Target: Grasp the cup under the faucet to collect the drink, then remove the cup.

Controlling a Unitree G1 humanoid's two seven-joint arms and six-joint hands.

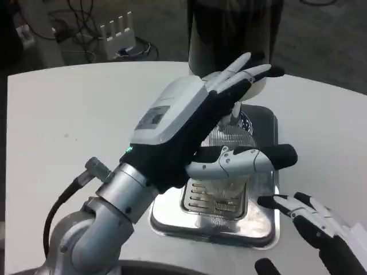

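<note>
We see the left hand [195, 123] raised over the drip tray [259, 229], its fingers [243, 71] stretched toward the dark dispenser [235, 34] and its thumb [246, 161] lying across the front of the cup [226, 143]. The fingers are straight and close together; they do not clasp the cup, since they point up past it. The ribbed clear cup stands upright on the tray grate [212, 200], below the dispenser. The right hand [315, 220] rests low at the bench [63, 126] edge, fingers apart, holding nothing, just beside the tray.
</note>
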